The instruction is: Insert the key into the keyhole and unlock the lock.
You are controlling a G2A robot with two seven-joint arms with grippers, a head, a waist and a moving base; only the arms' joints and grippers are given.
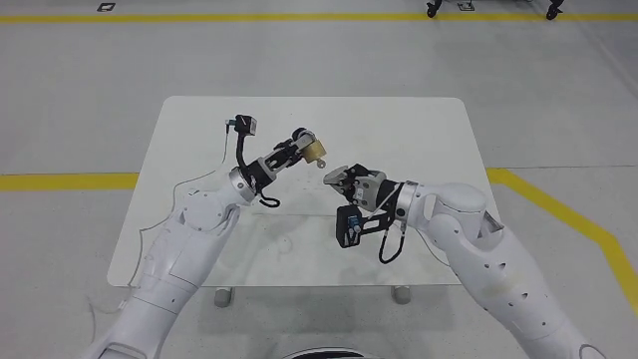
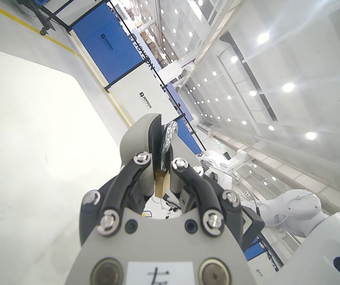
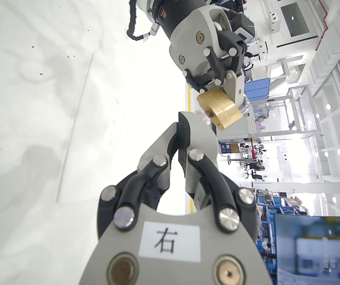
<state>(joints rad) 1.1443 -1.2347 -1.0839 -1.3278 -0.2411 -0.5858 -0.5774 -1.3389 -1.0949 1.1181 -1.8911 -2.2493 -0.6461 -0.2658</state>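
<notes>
Top view: left tool [image 1: 304,146] is raised over the white desk [image 1: 419,130], pinching the brass lock [image 1: 314,149]. The key [image 1: 322,163] sticks out of the lock on the side facing the right tool [image 1: 337,176], which is close by. At this angle the right tool's fingers look closed.

Left wrist view: left tool [image 2: 161,126] is clamped on the lock [image 2: 161,183]. The brass body hangs outside the fingers and the silvery shackle [image 2: 168,136] runs out toward the tips. The key side is hidden.

Right wrist view: right tool [image 3: 184,126] has its pads pressed together, with nothing visible between them. The key [image 3: 203,116] is seated in the keyhole at the end of the lock [image 3: 221,109]. Its head is just beside the right fingertip (whether they touch, I cannot tell). The left tool [image 3: 221,91] grips the lock's shackle here.
</notes>
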